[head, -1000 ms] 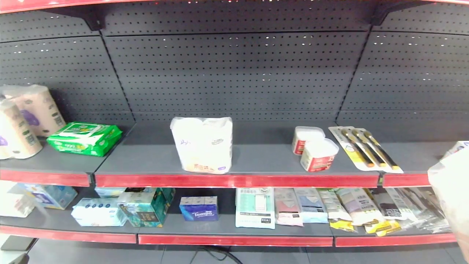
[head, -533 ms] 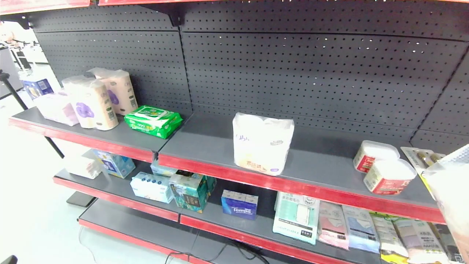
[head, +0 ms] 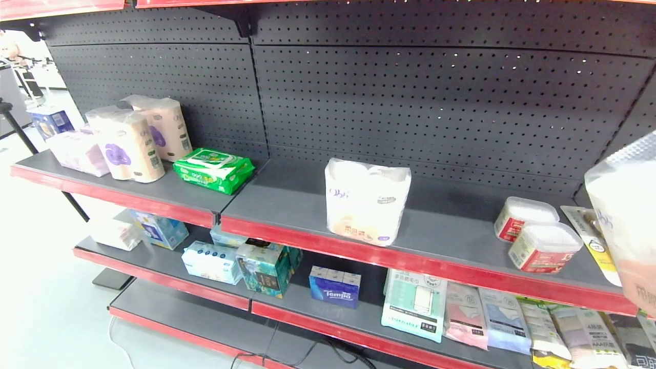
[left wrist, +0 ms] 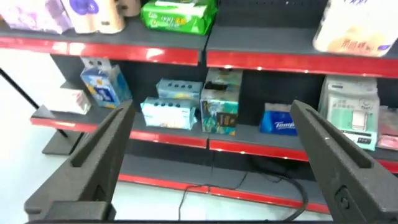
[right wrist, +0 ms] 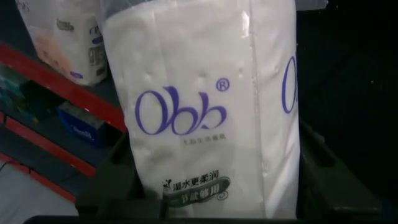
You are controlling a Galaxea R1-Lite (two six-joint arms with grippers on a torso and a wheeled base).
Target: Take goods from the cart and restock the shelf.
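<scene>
Clamping the tissue pack's (right wrist: 199, 106) two sides, the right gripper (right wrist: 221, 186) holds it.

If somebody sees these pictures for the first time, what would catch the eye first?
The white plastic-wrapped pack of paper rolls gripped in the right tool, at the right edge of the head view. Next, a similar white pack standing near the front of the grey shelf, and the bright green flat pack of wipes farther left.
</scene>
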